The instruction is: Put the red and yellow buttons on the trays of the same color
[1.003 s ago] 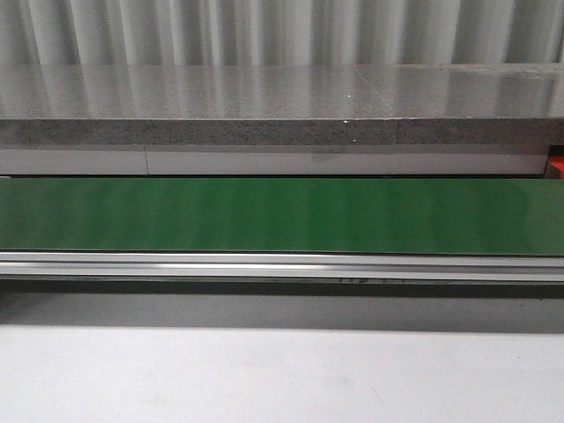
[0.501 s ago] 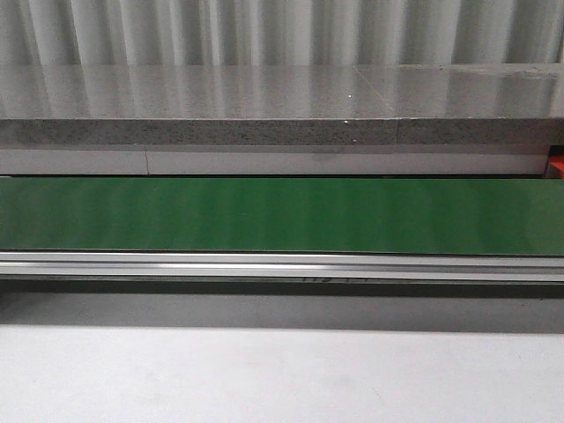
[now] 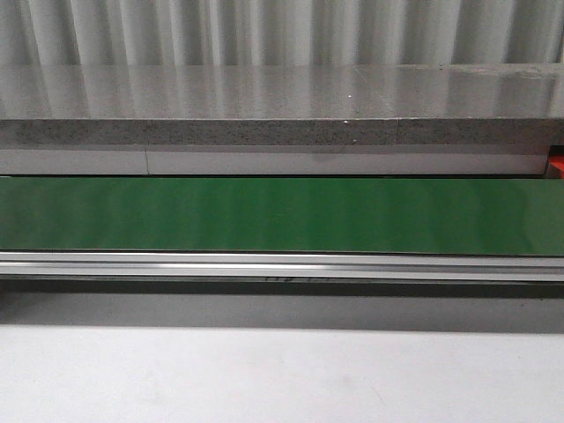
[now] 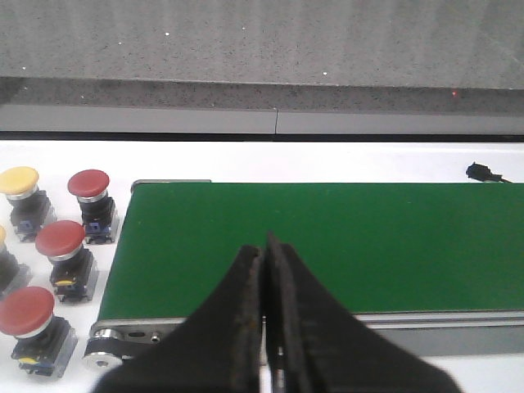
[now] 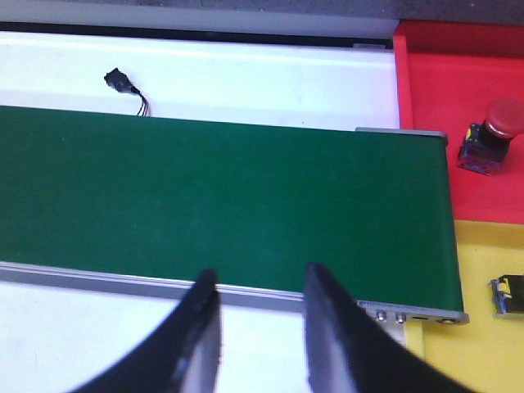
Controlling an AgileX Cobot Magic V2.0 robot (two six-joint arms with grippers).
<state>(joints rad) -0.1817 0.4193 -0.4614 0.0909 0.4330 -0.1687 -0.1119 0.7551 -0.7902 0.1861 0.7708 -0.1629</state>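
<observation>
Beside the left end of the green conveyor belt (image 4: 327, 241) stand three red buttons (image 4: 60, 238) and two yellow buttons (image 4: 18, 180) on white table. My left gripper (image 4: 264, 244) hangs shut and empty over the belt's near edge. At the belt's (image 5: 229, 196) right end lie the red tray (image 5: 446, 90), with one red button (image 5: 491, 131) on it, and the yellow tray (image 5: 475, 344), where a button (image 5: 509, 295) is cut off by the frame edge. My right gripper (image 5: 258, 278) is open and empty near the belt's front rail.
The front view shows only the belt (image 3: 282, 216), its metal rail (image 3: 282, 264) and a grey stone ledge (image 3: 282, 106); neither arm appears there. A small black sensor with a cable (image 5: 123, 82) lies on the white surface beyond the belt.
</observation>
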